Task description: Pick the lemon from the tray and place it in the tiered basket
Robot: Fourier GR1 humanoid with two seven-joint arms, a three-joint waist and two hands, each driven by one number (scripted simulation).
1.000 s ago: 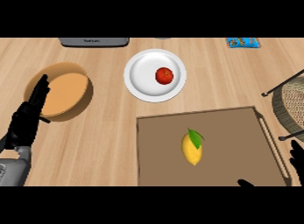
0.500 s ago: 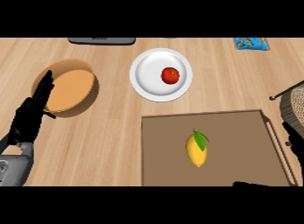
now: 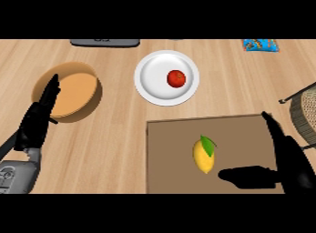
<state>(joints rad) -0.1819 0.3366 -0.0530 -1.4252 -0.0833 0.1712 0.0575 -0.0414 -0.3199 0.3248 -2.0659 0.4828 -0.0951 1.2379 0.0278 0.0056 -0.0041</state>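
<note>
Head view: the yellow leaf-tipped lemon [image 3: 204, 155] lay on the flat brown tray [image 3: 174, 150]. At its four o'clock, the right hand [image 3: 288, 159] spread straight fingers [image 3: 271, 127], touching nothing. The left hand [image 3: 38, 119] rested open at nine o'clock.

Lemon [image 3: 204, 156] on brown tray [image 3: 174, 150], open right hand [image 3: 284, 166] just beside it.

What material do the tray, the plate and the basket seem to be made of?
Tray: flat matte brown, perhaps wood or cardboard. Plate: smooth glossy white, likely ceramic. Basket: woven tan mesh in a dark frame, probably wicker on metal.
</note>
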